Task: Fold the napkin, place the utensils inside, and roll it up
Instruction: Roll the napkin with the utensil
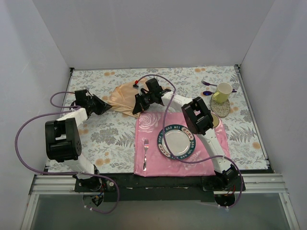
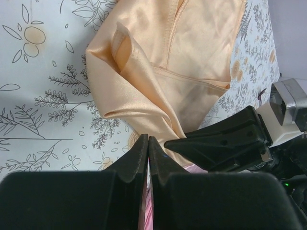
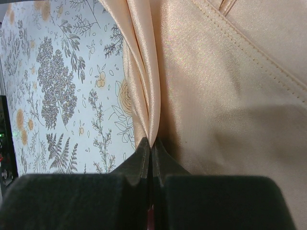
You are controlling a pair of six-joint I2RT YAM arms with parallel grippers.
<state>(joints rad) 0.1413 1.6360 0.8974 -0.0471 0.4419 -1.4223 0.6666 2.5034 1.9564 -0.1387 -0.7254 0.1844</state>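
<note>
At the left of the overhead frame, the left gripper (image 2: 147, 143) reaches in low over the floral table cover (image 1: 96, 139). Its fingers are pressed together at the left corner of the napkin (image 1: 123, 98). Its wrist view shows the peach satin running down to the fingertips, so it appears to be pinching the cloth, though the bite itself is hidden.

The napkin lies at upper centre of the table, rumpled and partly doubled over, with a hemmed edge showing. It is not yet a neat fold.

Just right of it, the right gripper (image 3: 151, 143) comes from the other side. Its fingers are clamped on a pleat of the satin, which gathers into a ridge right at the tips. Two pinches spaced along one edge probably serve to keep that edge taut so it can be lifted and carried over squarely. Satin is slippery, so a loose hold would likely let it slide out.

Lower centre, the pink placemat (image 1: 151, 127) carries a silver fork (image 1: 145, 154) and a plate (image 1: 163, 143). At upper right stand a yellow cup (image 1: 222, 91) and a purple spoon and fork. No dark cutlery is visible on the napkin, so the folding step seems to be in hand and the loading not begun.
</note>
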